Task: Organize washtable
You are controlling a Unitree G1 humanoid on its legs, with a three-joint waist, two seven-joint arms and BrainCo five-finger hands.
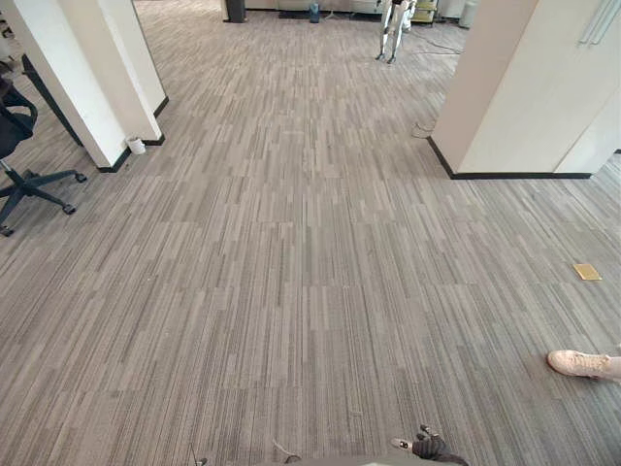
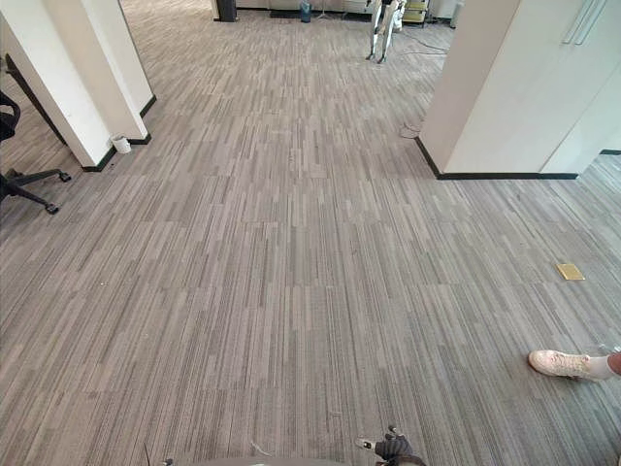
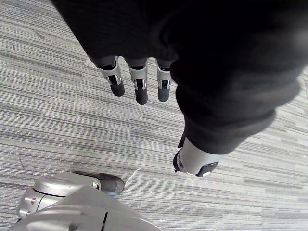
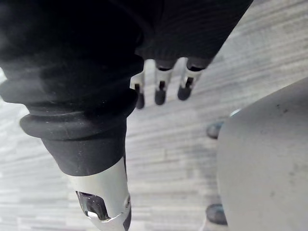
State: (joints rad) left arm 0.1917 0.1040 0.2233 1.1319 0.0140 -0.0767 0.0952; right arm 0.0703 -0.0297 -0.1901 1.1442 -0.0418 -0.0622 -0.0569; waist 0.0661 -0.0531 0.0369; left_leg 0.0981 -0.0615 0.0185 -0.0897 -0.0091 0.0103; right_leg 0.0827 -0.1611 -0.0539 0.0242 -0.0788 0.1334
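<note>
Grey striped carpet (image 1: 291, 272) stretches ahead in the eye views, with no washtable or wash things on it. My left hand (image 3: 140, 89) hangs over the carpet in the left wrist view, fingers straight and relaxed, thumb apart, holding nothing. In the right wrist view my right hand (image 4: 160, 91) hangs the same way, fingers loose and empty.
White pillars (image 1: 87, 78) stand at the left with a small white cup (image 1: 136, 146) at their foot. A black office chair (image 1: 19, 155) sits at the far left. A white cabinet (image 1: 543, 87) stands at the right. A person's shoe (image 1: 579, 363) and a tan floor plate (image 1: 587, 272) lie at the right.
</note>
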